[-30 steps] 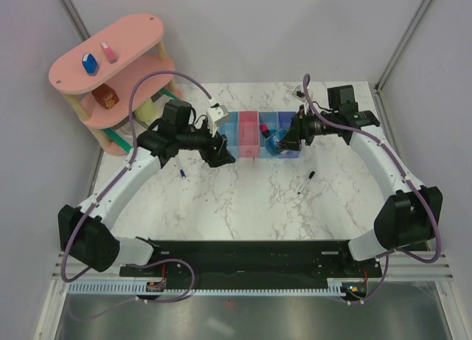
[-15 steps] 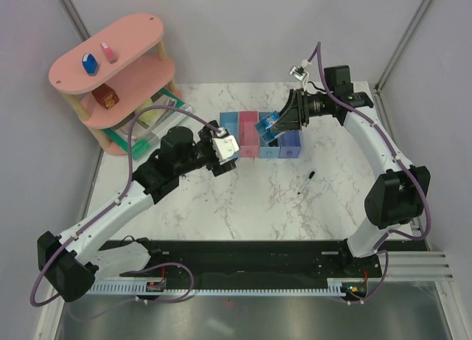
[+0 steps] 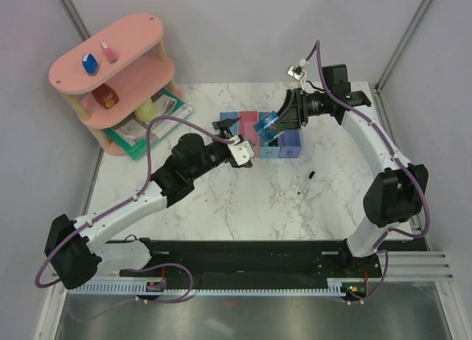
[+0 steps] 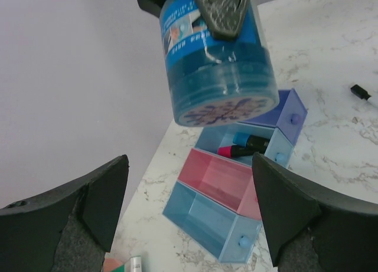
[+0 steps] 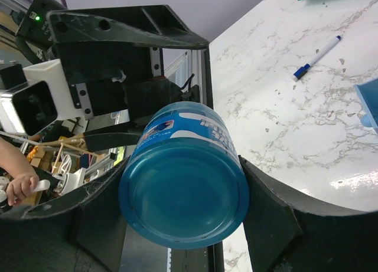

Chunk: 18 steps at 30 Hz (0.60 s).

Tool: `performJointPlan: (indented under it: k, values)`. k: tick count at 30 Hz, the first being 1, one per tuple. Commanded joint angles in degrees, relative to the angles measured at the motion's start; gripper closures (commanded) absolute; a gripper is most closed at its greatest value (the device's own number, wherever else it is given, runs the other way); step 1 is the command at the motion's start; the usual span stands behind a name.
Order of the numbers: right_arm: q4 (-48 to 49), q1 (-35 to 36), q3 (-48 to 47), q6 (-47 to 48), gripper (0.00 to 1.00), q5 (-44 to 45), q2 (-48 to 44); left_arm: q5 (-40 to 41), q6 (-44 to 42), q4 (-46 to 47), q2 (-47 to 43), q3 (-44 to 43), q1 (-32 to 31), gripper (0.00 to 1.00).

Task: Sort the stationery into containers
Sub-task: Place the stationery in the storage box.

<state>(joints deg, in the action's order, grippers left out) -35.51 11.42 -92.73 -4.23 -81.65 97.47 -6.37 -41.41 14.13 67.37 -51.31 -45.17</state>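
Observation:
My right gripper [image 3: 271, 123] is shut on the round teal-blue pot [image 3: 265, 125] and holds it in the air above the row of four joined bins [image 3: 292, 144]. In the right wrist view the pot [image 5: 183, 192] fills the space between the fingers. My left gripper [image 3: 231, 134] is open and empty just left of the pot. In the left wrist view the pot [image 4: 217, 65] hangs above the bins; the blue bin [image 4: 269, 157] holds the blue-cap marker [image 4: 251, 138] and pink-cap marker [image 4: 236, 149]. The light blue bin [image 4: 212, 222] and pink bin [image 4: 223, 180] look empty. The thin black pen [image 3: 306, 182] lies on the table.
The pink tiered shelf [image 3: 133, 41] stands at the back left, with a blue eraser [image 3: 90, 63] and a pink eraser [image 3: 109, 52] on top and a small orange object [image 3: 105, 96] below. A green-edged book [image 3: 144, 133] lies beside it. A white pen with blue cap [image 5: 316, 58] lies on the marble.
My right gripper has lifted the pot up from the bins and now holds it still. My left arm has swung right and forward, so its open gripper is beside the pot.

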Motion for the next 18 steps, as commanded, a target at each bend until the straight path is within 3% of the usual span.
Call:
performJointPlan:
  k: [1, 8, 18]
  values:
    - [1.9, 0.4, -1.4, 1.7, 0.94, -5.9, 0.0, -0.4, -2.0, 5.7, -0.2, -3.2, -2.6, 0.09]
    - [1.8, 0.4, -2.0, 2.0, 0.94, -5.9, -0.1, -0.9, -3.0, 5.6, -0.5, -2.7, -6.7, 0.09]
    - [0.3, 1.1, -2.2, 3.3, 0.95, -5.9, -1.7, -1.0, -3.8, 6.9, 1.5, -2.9, -7.2, 0.09]
